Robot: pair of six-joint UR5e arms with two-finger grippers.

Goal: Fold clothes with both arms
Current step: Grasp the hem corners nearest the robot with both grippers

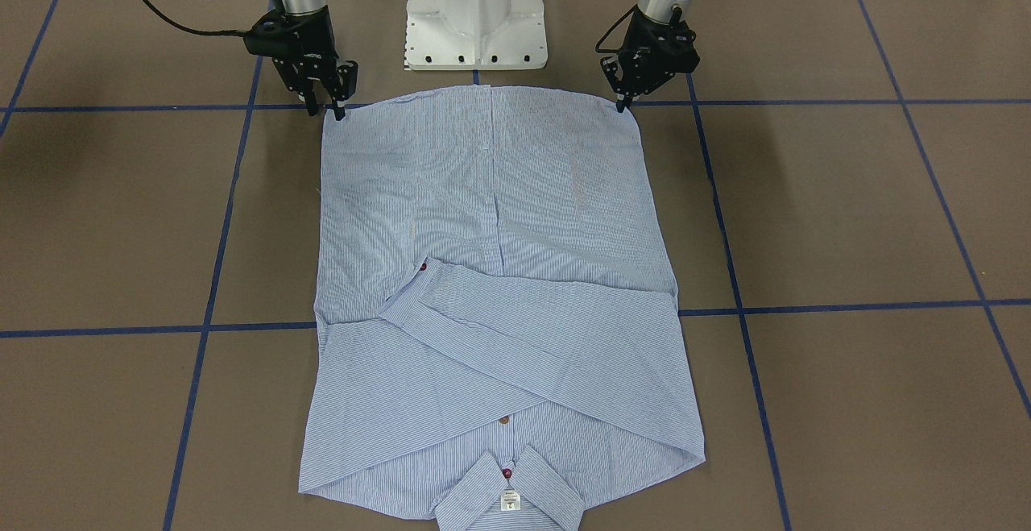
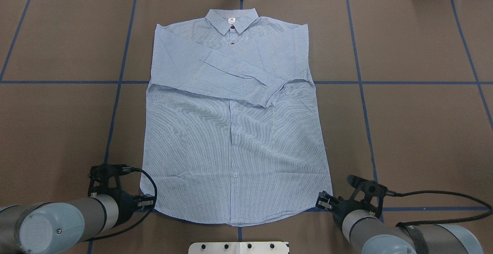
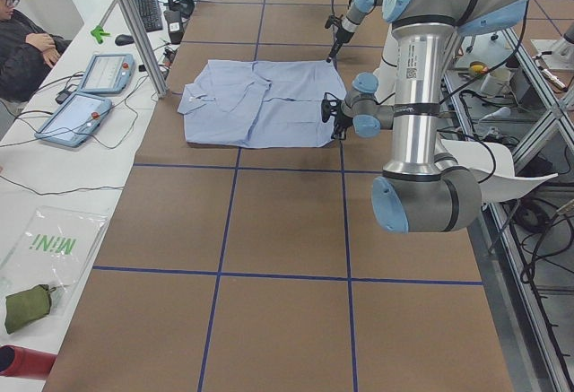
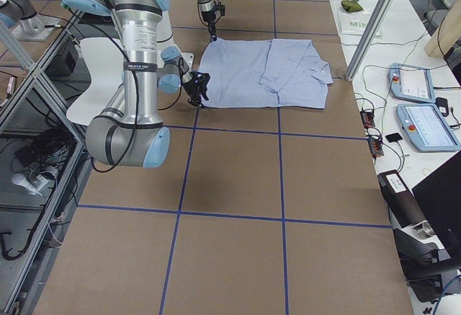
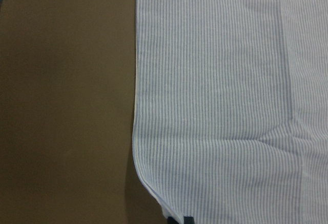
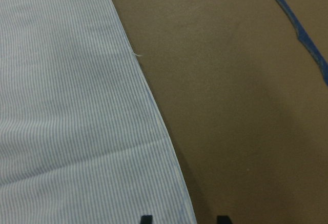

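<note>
**Both grippers down at the shirt's hem corners**

I have the shirt (image 2: 231, 130) lying flat and front-up on the brown table (image 2: 416, 138). It is spread out ahead of both grippers, with its hem the edge nearest them and its collar (image 2: 231, 19) the farthest. Both sleeves (image 2: 219, 73) are folded in across the chest and cross each other, well out from the grippers on the collar half. At the collar I can make out the small white label (image 1: 509, 501). A dark red button (image 1: 507, 474) sits just on the gripper side of it.

The left gripper (image 1: 622, 102) is down at the hem corner on its own side. On its wrist camera the fingertips (image 5: 188, 219) stand nearly together with only a thin gap, sitting on the striped cloth just inside the rounded corner. It reads to me as a pinch on that corner.

The right gripper (image 1: 326, 108) is down at the other hem corner with its jaws wide apart. On its wrist camera one fingertip (image 6: 146, 219) is over the cloth and the other is over bare table, with the shirt's edge running between them. It has hold of nothing.

The whole width of the hem lies between the two grippers. Behind them, between the two arms, stands the white pedestal base (image 1: 475, 15), just short of the middle of the hem. Blue tape lines (image 2: 423, 82) grid the table, and one of them runs right past both sets of fingertips along the hem.
</note>
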